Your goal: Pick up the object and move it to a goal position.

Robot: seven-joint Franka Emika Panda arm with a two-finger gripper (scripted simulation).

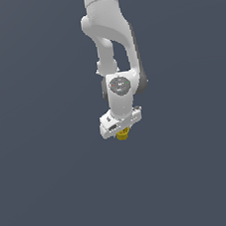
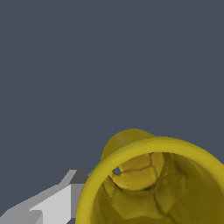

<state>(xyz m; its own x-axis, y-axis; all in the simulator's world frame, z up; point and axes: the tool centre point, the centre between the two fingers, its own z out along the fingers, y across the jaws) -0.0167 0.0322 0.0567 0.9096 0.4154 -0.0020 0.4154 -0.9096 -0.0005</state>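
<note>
The object is a small mustard-yellow cup (image 1: 122,134) that sits right under the white hand, mostly hidden by it in the exterior view. My gripper (image 1: 122,131) points down and the cup is between its jaws. In the wrist view the cup (image 2: 144,175) fills the lower right, seen from above into its open mouth, with its rim very near the camera. One light grey finger (image 2: 57,203) lies against the cup's outer wall. The other finger is out of the picture. The gripper looks shut on the cup.
A plain dark grey-blue surface (image 1: 44,193) fills both views. Nothing else shows on it. The white arm (image 1: 110,35) comes down from the top middle of the exterior view.
</note>
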